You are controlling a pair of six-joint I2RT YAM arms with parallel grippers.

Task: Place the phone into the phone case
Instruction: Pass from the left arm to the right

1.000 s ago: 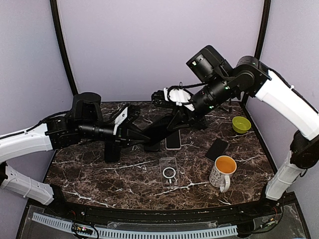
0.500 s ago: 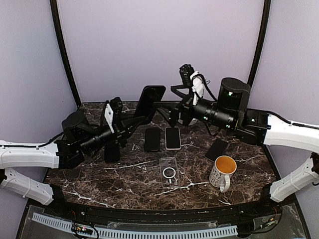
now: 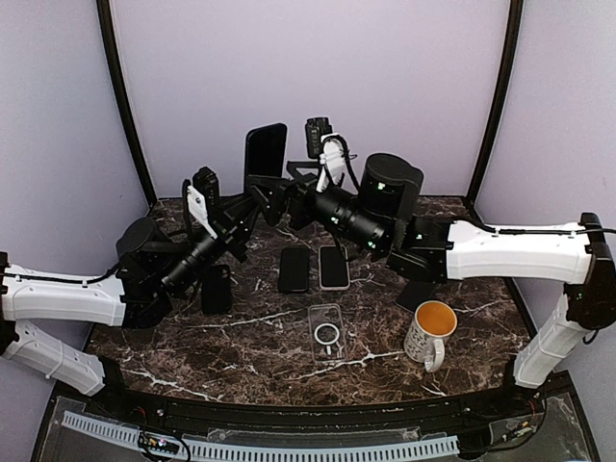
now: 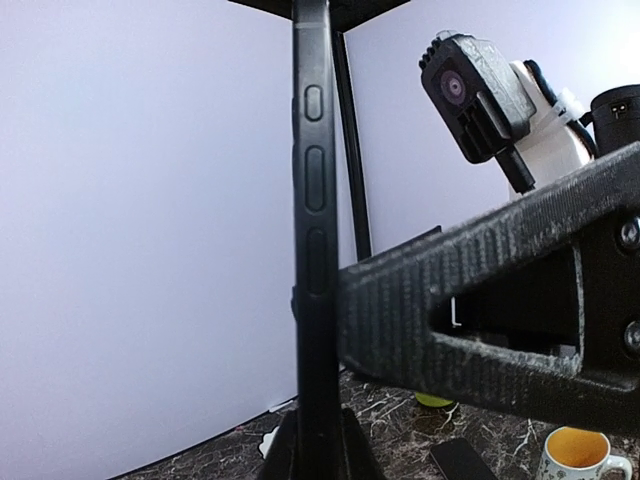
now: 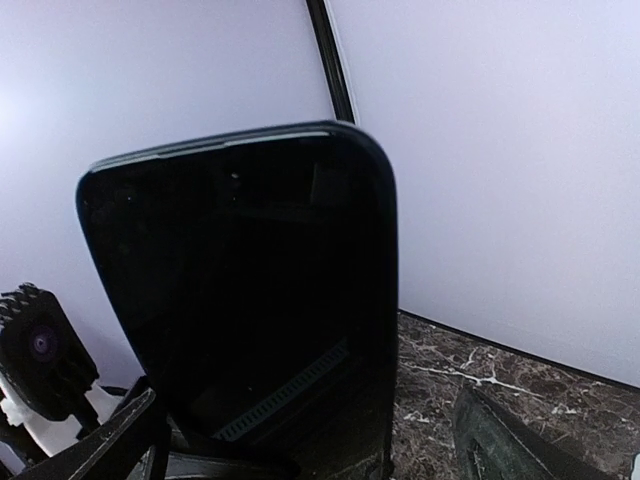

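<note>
A black phone (image 3: 266, 152) stands upright in the air above the back of the table. My left gripper (image 3: 256, 199) is shut on its lower end. The left wrist view shows the phone (image 4: 312, 230) edge-on, clamped at the bottom by my left gripper (image 4: 312, 455). My right gripper (image 3: 282, 197) is open, with its fingers (image 5: 110, 445) standing either side of the phone's dark screen (image 5: 250, 300); whether they touch it I cannot tell. The clear phone case (image 3: 326, 332) lies flat near the table's front middle.
Three other phones (image 3: 294, 269), (image 3: 334, 267), (image 3: 216, 289) lie flat behind the case. A fourth dark phone (image 3: 416, 292) lies half under the right arm. A white mug (image 3: 429, 332) with an orange inside stands front right. Purple walls close the back and sides.
The left gripper has lifted the phone a little higher and turned it upright. The right arm swung left to it and its gripper went from shut to open.
</note>
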